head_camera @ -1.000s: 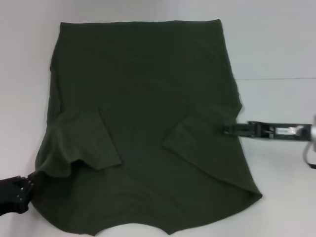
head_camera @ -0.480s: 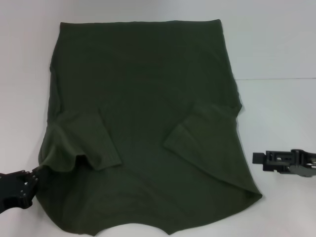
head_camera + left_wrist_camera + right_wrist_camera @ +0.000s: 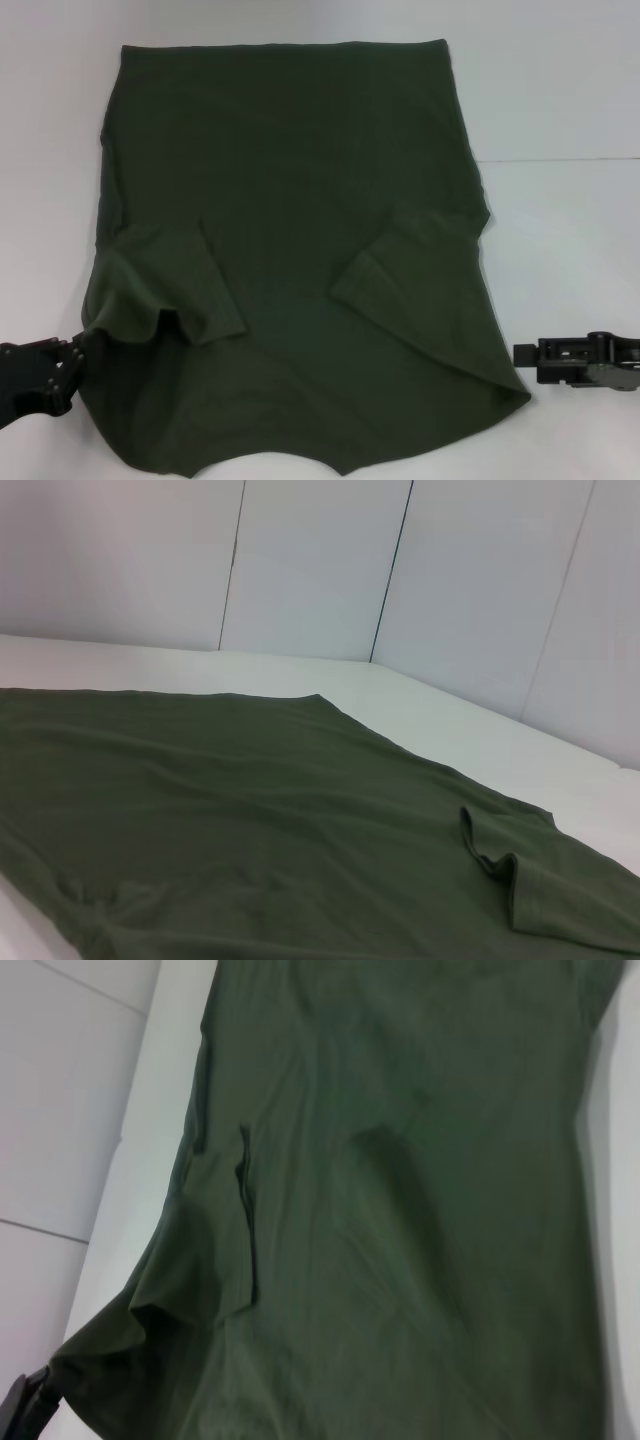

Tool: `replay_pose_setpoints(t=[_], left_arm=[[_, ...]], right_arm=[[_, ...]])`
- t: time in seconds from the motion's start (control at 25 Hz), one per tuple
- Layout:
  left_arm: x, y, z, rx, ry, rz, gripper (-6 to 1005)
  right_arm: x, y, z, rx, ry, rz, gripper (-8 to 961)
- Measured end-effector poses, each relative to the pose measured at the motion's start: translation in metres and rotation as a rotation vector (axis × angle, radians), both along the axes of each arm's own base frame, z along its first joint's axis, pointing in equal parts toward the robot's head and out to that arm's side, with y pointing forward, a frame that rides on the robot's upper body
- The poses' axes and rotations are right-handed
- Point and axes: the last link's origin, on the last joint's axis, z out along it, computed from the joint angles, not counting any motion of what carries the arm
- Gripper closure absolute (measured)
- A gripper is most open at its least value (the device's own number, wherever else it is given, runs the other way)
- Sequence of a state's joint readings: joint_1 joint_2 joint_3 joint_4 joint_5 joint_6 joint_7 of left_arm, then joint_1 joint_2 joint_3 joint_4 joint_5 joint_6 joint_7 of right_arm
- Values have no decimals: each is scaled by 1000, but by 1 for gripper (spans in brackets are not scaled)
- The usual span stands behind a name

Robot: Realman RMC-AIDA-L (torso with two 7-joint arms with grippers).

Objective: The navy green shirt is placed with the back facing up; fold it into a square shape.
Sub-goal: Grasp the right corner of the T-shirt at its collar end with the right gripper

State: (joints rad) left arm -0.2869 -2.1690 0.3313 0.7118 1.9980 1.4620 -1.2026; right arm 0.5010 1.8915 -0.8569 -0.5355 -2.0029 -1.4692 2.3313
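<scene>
**Green shirt spread flat, both sleeves folded in**

The navy green shirt (image 3: 290,250) lies spread on the white table (image 3: 560,100). At the shirt's near left edge, the left gripper (image 3: 68,366) is clamped on the fabric. Off the shirt's near right corner, the right gripper (image 3: 520,355) hovers apart from the cloth; whether its claw is apart or together, I cannot tell.

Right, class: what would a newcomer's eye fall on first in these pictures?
The large dark olive-green cotton shirt fills the white table, both sleeves folded inward. The black left gripper sits at its near left edge; the right gripper lies off the cloth beside its right edge.
</scene>
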Motion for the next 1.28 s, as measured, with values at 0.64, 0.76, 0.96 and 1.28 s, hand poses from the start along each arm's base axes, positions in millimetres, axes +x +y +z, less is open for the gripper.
replay_pose_setpoints(t=[0.64,0.76,0.96,1.28], left_arm=[[-1,1,1,5,4,6,981],[-1,1,1,5,4,4,981],[0,2,1,7,4,5,981],[1,5,1,6,5,-3,983]], right_arm=[[4,-3,-6,-36,-32,-16,208],[5,-5,-5,-38,-34,-22,208],[11,-8,-8,-60,-69,-42,209],[14,-6,-13,-43,-86,-54,209]])
